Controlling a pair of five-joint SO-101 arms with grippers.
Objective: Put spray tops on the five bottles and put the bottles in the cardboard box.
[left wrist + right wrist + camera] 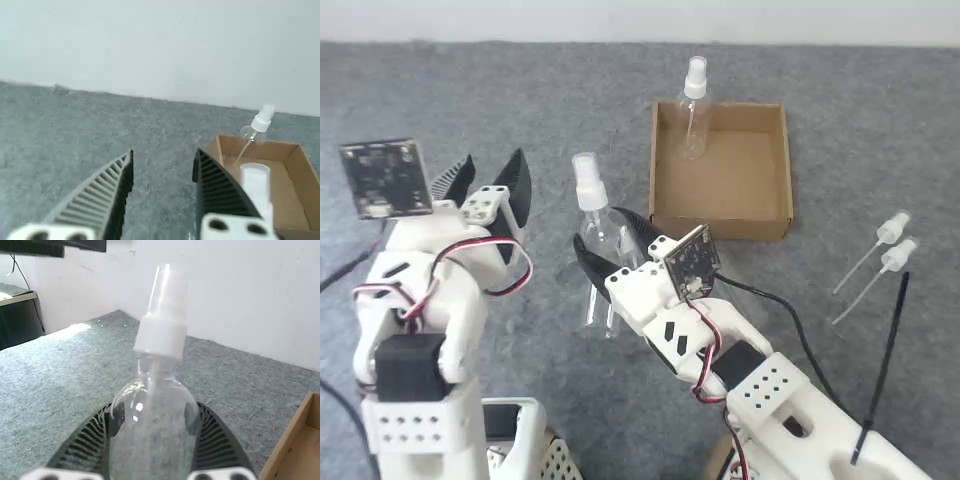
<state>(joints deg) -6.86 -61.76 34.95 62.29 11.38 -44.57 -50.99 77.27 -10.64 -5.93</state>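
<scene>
Right gripper [606, 242] clamps a capped bottle [592, 200] upright near the box [720, 222], left gripper [492, 168] gapes empty, second bottle [695, 115] stands inside, so you're likely mid-boxing: lift yours over the rim, set it alongside.

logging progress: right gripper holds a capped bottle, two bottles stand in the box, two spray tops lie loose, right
Not quite: the high view shows one bottle standing in the cardboard box, not two. The right gripper does hold a capped bottle, and two spray tops lie loose.
</scene>
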